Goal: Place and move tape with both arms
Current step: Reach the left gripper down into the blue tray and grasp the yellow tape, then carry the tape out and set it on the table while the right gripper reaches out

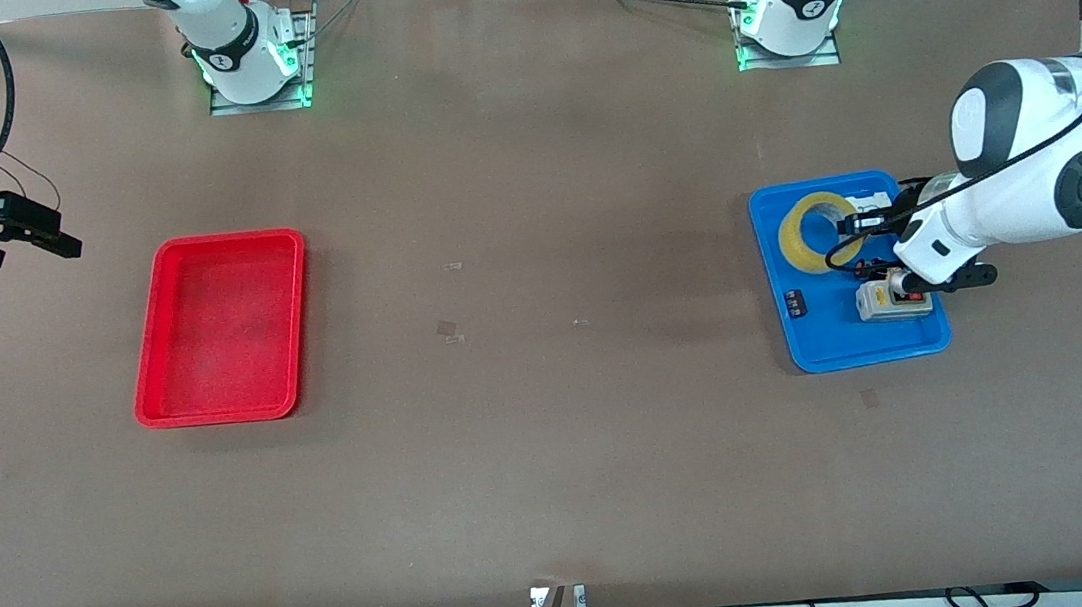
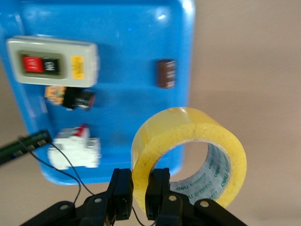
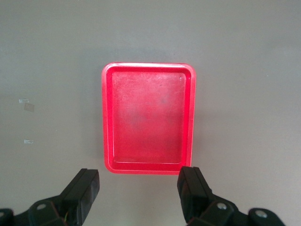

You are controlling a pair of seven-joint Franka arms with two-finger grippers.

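The tape is a yellow-amber ring over the part of the blue tray farthest from the front camera. My left gripper is shut on the ring's wall, one finger inside the hole and one outside. In the left wrist view the tape is held roughly flat in my left gripper, and looks raised a little above the tray. My right gripper is open and empty, held in the air at the right arm's end of the table; in its wrist view the gripper looks down on the red tray.
An empty red tray lies toward the right arm's end, also seen in the right wrist view. The blue tray holds a grey switch box with a red button, a white breaker, a small dark part and an orange-black piece.
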